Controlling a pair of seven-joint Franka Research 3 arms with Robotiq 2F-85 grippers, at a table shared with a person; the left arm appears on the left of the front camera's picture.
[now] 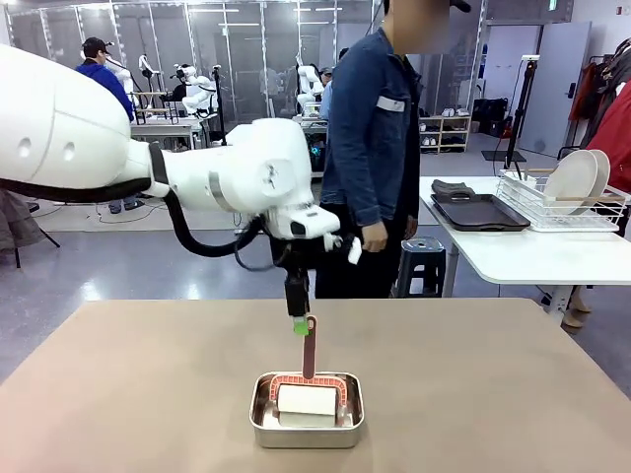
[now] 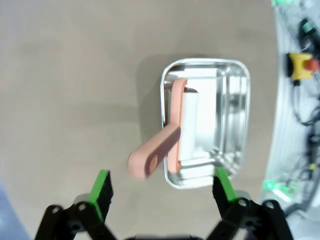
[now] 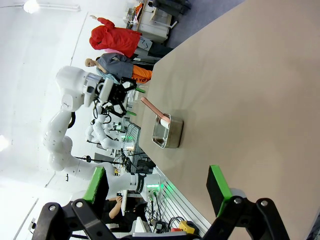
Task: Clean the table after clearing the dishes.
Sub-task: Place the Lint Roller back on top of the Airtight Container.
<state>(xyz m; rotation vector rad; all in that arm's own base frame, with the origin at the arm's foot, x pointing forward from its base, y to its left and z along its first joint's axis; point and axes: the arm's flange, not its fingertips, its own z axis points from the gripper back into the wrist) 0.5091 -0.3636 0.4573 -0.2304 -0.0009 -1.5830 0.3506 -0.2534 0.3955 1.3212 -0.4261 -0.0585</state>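
Nearest the front camera, a small steel pan [image 1: 307, 412] is sitting on the beige bench [image 1: 118, 394], close to the robot's edge and about midway across. Inside it a white cylindrical roller [image 1: 306, 399] is lying in a pink frame [image 1: 308, 382], and the frame's pink handle [image 1: 310, 347] is rising out of the pan at the far side, leaning slightly.

Left claw [image 1: 300, 323] is hanging from above, pointing straight down, with a green fingertip just beside the top of the handle; whether they are touching cannot be told. In the left wrist view the left claw [image 2: 162, 187] is standing wide open, its two green pads [image 2: 101, 186] spread well apart, and the rounded handle end [image 2: 145, 160] is lying between them but not gripped. That view is also showing the pan [image 2: 235, 115] directly below, with the roller [image 2: 189, 122] inside it.

Right claw [image 3: 159, 187] is likewise gaping fully and holding nothing, looking along the bare bench [image 3: 250, 85] toward the pan [image 3: 167, 132] well ahead of it.

Beyond the far edge a person [image 1: 373, 148] in a denim jacket is standing, one hand [image 1: 374, 236] hanging down. Over on a white side table [image 1: 532, 251], dark trays [image 1: 473, 210] are lying beside a wire rack [image 1: 552, 209] holding white plates [image 1: 577, 180] upright.
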